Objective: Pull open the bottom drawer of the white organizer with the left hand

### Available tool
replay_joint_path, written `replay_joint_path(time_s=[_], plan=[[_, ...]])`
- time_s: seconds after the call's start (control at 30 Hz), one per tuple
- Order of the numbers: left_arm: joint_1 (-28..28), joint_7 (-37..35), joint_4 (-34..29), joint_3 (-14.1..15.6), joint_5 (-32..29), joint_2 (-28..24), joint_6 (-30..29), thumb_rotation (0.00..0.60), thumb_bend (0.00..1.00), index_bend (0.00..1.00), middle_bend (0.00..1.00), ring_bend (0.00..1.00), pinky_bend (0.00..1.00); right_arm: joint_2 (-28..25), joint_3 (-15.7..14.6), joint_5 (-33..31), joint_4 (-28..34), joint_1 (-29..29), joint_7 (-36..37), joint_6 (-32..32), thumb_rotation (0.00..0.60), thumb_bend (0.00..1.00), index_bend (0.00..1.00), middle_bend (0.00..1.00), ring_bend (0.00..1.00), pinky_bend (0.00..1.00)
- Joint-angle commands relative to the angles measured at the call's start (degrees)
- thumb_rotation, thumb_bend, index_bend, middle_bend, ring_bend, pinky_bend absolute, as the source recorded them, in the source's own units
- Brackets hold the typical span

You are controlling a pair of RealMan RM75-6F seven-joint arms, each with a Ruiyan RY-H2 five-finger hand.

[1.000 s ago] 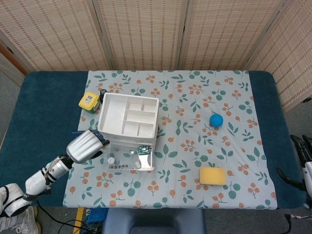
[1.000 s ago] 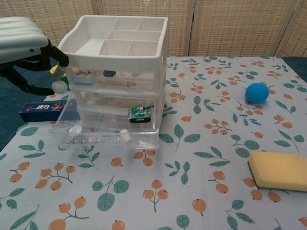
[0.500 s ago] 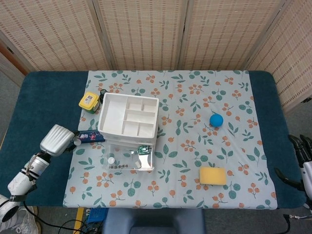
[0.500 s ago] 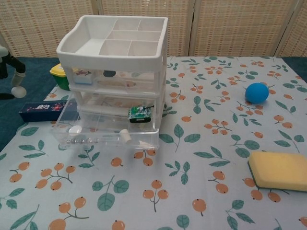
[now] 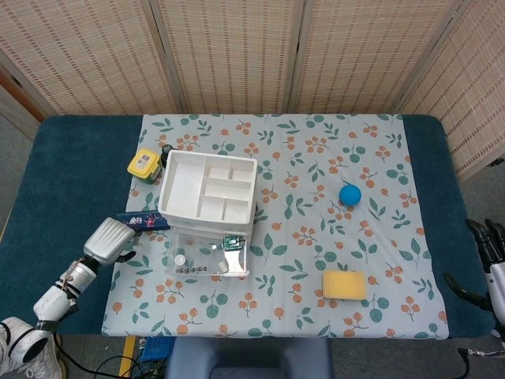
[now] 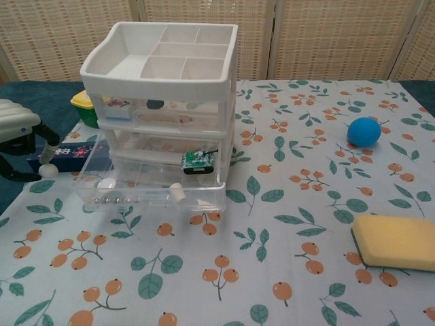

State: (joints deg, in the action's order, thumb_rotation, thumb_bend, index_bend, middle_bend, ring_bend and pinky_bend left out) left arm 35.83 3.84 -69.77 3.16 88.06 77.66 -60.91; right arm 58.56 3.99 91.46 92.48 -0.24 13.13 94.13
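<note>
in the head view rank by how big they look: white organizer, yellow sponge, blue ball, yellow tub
1. white organizer
2. yellow sponge
3. yellow tub, slightly smaller than the sponge
4. blue ball

White organizer [image 5: 208, 193] showing a clear bottom drawer [image 5: 207, 257]; pale cloth [image 5: 316, 260] displaying teal leaves and orange berries; blue ball [image 5: 349, 194]; yellow sponge [image 5: 344, 285]; dark blue surface [image 5: 71, 181]
</note>
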Motion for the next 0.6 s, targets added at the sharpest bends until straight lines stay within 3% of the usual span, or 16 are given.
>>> replay_joint_path(time_s=[0.03,0.33,0.47,0.6], plan=[[0.24,0.10,0.41,-0.22,0.23,0.97,0.58,0.600,0.23,0.55,1.00,1.00,1.00,0.02,0.01,-0.08,-0.03,-0.01,-0.02,-0.01,0.600,0.25,0.00,0.10,0.00,0.00],[-1.03,1.28,-0.98,-1.57,-2.55,1.07,1.05,0.600,0.23,0.33,0.98,1.00,1.00,0.05,0.15,-0.36,-0.36,0.10,0.26,-0.16,0.600,0.25,0.00,0.10,0.00,0.00],[-3.11,2.27,-3.60,-3.37,-5.52,-0.90,-1.50,0.600,0.23,0.30,0.94,0.97,1.00,-0.04,0.09,-0.44,-0.45,0.13,0.38,-0.33,0.600,0.25,0.00,0.10,0.00,0.00],[-6.25,5.63,-8.36,-5.68,-10.41,-4.11,-5.17,0.600,0.23,0.28,0.87,0.87,1.00,-0.34,-0.06,-0.44,-0.35,0.22,0.26,-0.74,0.600,0.25,0.00,0.10,0.00,0.00]])
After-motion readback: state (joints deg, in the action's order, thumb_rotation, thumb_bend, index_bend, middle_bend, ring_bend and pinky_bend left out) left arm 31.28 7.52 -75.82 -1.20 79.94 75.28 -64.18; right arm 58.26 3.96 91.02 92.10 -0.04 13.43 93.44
